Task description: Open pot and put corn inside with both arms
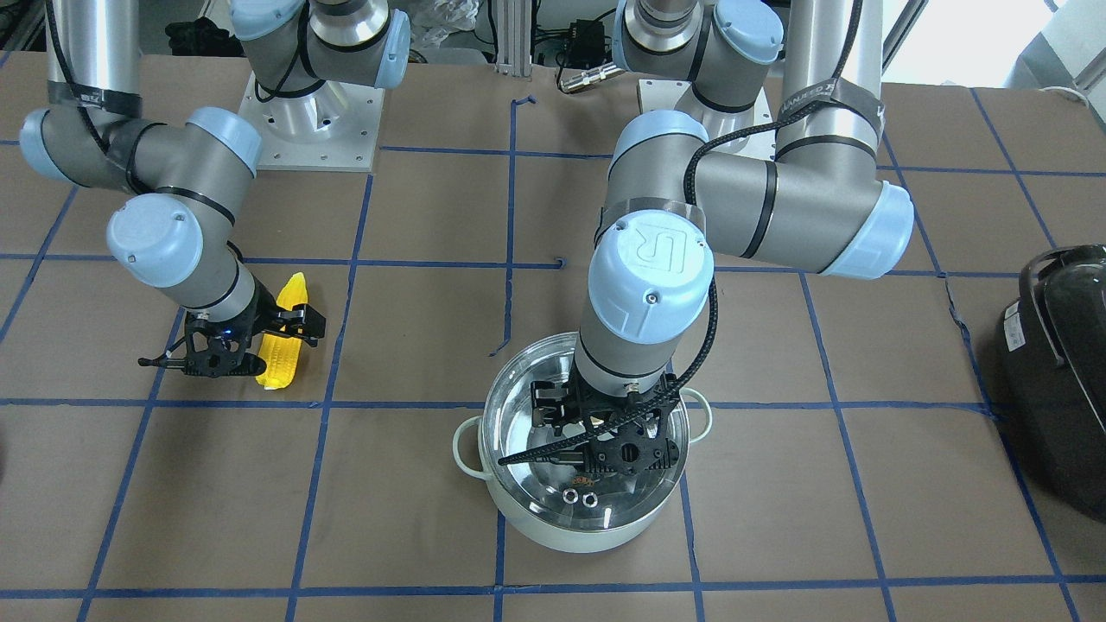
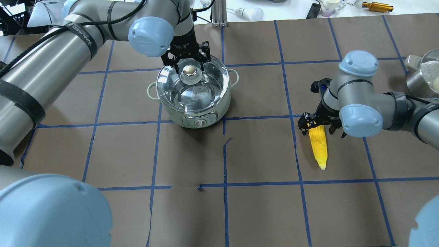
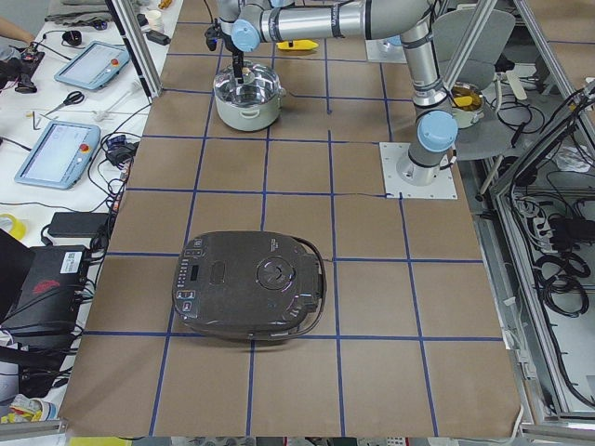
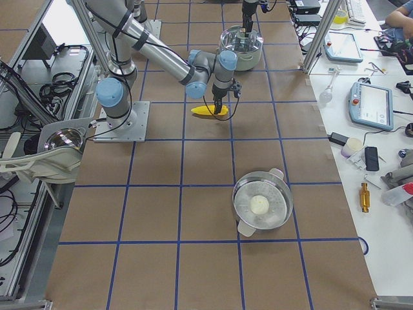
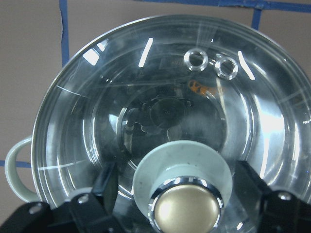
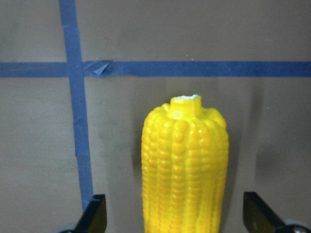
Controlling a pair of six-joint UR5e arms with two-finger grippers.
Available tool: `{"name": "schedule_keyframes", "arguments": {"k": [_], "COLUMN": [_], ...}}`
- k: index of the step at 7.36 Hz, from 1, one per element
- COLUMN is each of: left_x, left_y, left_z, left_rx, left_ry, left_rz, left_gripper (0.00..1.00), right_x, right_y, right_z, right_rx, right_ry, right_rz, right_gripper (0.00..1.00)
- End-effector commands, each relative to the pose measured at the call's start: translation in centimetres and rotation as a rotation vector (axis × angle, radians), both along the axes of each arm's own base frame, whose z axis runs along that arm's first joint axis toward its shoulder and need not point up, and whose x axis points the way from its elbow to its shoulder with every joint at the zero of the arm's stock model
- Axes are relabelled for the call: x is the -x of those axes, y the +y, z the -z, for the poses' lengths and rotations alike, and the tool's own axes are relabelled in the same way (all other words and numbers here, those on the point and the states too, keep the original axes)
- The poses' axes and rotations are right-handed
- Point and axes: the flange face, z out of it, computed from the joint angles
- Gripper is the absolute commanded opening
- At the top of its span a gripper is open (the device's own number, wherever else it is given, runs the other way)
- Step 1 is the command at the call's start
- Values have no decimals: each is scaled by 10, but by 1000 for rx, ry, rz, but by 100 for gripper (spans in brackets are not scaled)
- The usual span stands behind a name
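The pale mint-green pot [image 2: 205, 115] stands on the table with its glass lid [image 2: 202, 92] on. My left gripper [image 2: 188, 67] is open just above the lid, one finger on each side of the brass knob [image 5: 187, 209], not closed on it. The yellow corn [image 2: 319, 144] lies flat on the table to the right, its tip pointing towards the robot. My right gripper [image 2: 318, 127] is open and low over the corn's thick end [image 6: 184, 160], with one finger [image 6: 95, 213] on each side and gaps between.
A black appliance with a handle [image 1: 1063, 380] sits at the table's end on the robot's left. A steel pot holding something white [image 4: 261, 205] stands at the table's other end. Blue tape lines cross the brown table [image 2: 260, 212].
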Motion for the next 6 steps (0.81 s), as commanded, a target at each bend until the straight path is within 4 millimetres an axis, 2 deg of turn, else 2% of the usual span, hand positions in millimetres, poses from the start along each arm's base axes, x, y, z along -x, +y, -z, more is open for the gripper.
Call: {"name": "schedule_keyframes", "arguments": {"k": [1, 2, 3, 5, 6], "left_x": [1, 0, -1, 0, 0], "left_y": [3, 6, 13, 12, 13], "left_z": [-4, 2, 3, 7, 5], "left_rx": [2, -8, -15, -22, -19], "left_ry": [1, -3, -4, -4, -2], "left_rz": [4, 4, 5, 2, 2], "left_gripper": [75, 75, 74, 51, 33], "right_x": [2, 2, 2, 7, 8], "right_y": [1, 4, 4, 0, -8], "right_z": [11, 13, 12, 4, -6], "right_rx": [-21, -36, -38, -22, 0], "right_ry": [11, 17, 24, 65, 72], "right_rz": [-3, 31, 60, 51, 54], "right_gripper": [93, 40, 0, 0, 0]}}
